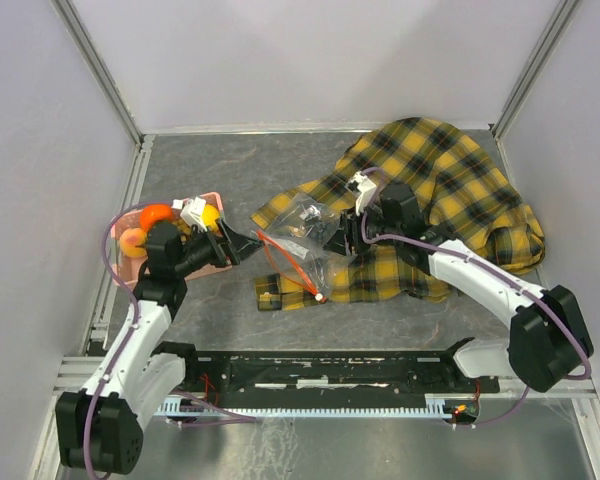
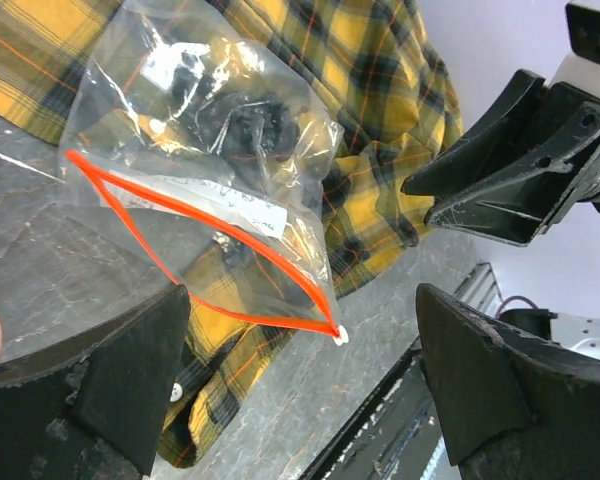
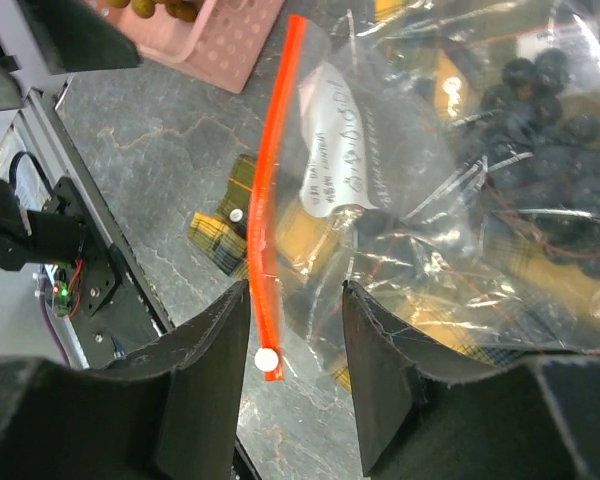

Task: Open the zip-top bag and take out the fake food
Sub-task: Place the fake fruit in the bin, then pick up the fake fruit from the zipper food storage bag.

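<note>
The zip-top bag [image 1: 302,232] lies at the middle of the tabletop [image 1: 220,160], on the left edge of a yellow-black plaid cloth [image 1: 450,180]. Its red-orange zip strip [image 3: 267,200] is parted into a loop in the left wrist view, so the opening step looks done. A pink basket [image 3: 225,45] at 9 o'clock from the bag holds an orange fruit [image 1: 157,214] and a yellow fruit [image 1: 210,215], which suggests part of the fake food is already out. A cluster of dark berries [image 3: 540,110] lies inside the clear plastic beyond the white label [image 3: 340,150]. By the look of it, that is the main thing left to remove.

The left end effector [image 1: 245,243] is spread wide and empty, at 9 o'clock from the bag and facing its mouth. The right end effector [image 3: 295,290] sits at 3 o'clock from the bag. Its jaws are half apart with the strip's corner showing in the gap, and no pinch on the plastic is visible. Whether any smaller pieces are hidden among the crinkles cannot be told.
</note>
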You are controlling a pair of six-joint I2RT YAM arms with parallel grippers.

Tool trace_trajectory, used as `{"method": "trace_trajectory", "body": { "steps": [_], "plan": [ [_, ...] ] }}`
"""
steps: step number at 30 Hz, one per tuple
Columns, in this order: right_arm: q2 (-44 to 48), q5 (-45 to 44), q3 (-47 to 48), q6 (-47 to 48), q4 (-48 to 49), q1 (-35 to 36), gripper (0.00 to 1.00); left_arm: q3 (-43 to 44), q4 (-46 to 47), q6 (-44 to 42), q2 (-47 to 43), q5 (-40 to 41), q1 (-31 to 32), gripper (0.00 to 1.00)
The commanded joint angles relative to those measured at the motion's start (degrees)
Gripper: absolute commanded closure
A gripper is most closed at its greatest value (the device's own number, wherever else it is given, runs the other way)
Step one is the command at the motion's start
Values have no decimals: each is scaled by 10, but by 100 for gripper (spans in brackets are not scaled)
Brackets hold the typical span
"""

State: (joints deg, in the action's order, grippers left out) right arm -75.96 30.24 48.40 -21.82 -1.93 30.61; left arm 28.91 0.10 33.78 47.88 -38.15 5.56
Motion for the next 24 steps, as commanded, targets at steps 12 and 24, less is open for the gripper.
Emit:
{"method": "trace_trajectory", "body": {
  "steps": [12,24],
  "plan": [
    [-100,-156,179,111,-167,154,50,-59,82,27,-56,84,36,2],
    [-221,-284,280,135,-228,234,49,-178,174,143,-192,136,47,6]
  ]
}}
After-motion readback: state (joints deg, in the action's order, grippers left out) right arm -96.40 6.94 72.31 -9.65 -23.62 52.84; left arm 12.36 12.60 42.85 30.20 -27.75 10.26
